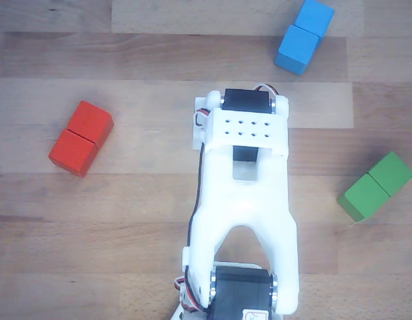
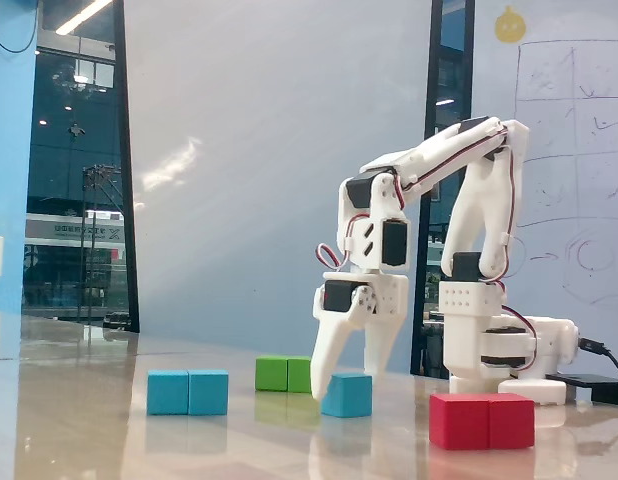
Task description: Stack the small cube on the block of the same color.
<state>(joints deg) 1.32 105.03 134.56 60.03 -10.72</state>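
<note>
Near the middle of the tabletop [image 2: 109, 440] in the fixed view, the small cube [image 2: 347, 395] is sitting between the spread-apart fingers of the gripper [image 2: 345, 385], which isn't clamping it yet. Over toward the left edge, the block [image 2: 188, 392] is lying flat, well apart from the cube.

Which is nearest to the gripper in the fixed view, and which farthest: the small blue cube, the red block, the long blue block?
1. Small blue cube, directly under the gripper.
2. Red block, lower right.
3. Long blue block, far left.
</note>
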